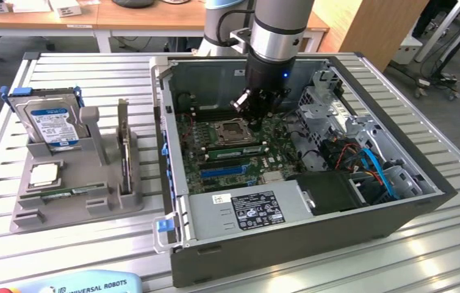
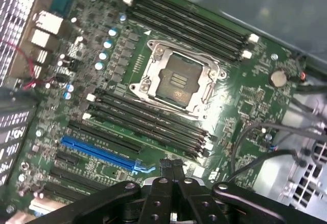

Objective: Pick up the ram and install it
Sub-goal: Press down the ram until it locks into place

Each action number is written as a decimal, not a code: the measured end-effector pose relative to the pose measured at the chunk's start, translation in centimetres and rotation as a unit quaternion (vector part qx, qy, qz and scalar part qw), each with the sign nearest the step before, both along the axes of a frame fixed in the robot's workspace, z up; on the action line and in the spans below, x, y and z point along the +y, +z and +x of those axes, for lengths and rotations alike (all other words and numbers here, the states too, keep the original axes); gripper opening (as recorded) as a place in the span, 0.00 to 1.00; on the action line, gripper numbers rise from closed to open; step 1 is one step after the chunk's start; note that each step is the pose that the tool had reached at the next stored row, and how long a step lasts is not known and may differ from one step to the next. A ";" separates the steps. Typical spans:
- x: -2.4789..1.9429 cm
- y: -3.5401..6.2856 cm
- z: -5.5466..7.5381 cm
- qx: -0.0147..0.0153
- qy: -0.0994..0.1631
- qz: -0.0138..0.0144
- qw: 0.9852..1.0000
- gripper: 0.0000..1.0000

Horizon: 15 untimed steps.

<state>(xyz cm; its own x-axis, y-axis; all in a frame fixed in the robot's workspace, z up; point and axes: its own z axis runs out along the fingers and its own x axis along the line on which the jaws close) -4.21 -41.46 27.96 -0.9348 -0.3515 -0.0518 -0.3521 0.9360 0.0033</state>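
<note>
The ram (image 1: 67, 194), a thin green stick with dark chips, lies flat in the front groove of the grey holder (image 1: 75, 210) at the exterior view's left, outside the computer case (image 1: 295, 244). My gripper (image 1: 255, 110) hangs inside the open case, above the motherboard (image 1: 275, 162) close to the empty CPU socket (image 1: 235, 130). In the wrist view the gripper (image 2: 172, 166) is shut with nothing between its fingers, hovering over the board beside the black memory slots (image 2: 148, 119) and the CPU socket (image 2: 176, 83). It is far from the ram.
The holder also carries an upright silver hard drive (image 1: 51, 122), a square CPU chip (image 1: 43, 174) and an upright card (image 1: 122, 143). Inside the case are a metal drive cage (image 1: 336, 119), cables (image 1: 376, 171) and a labelled power supply (image 1: 251, 210). A blue slot (image 2: 99, 153) lies near the fingers.
</note>
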 end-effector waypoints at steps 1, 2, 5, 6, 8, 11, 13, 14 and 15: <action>0.00 0.00 0.0 0.000 -0.008 0.000 1.000 0.10; 0.00 0.00 0.0 0.000 -0.015 0.000 1.000 0.10; 0.00 0.00 0.0 0.000 -0.036 0.000 0.999 0.10; 0.01 0.00 0.0 -0.001 -0.043 0.000 0.999 0.10; 0.01 0.00 0.0 -0.001 -0.057 0.000 0.998 0.10; 0.01 0.00 0.0 -0.001 -0.078 0.000 0.997 0.10; 0.01 0.00 0.0 -0.001 -0.093 0.000 0.996 0.10; 0.01 0.00 0.0 -0.001 -0.100 0.000 0.995 0.10; 0.01 0.00 0.0 -0.001 -0.107 0.000 0.994 0.10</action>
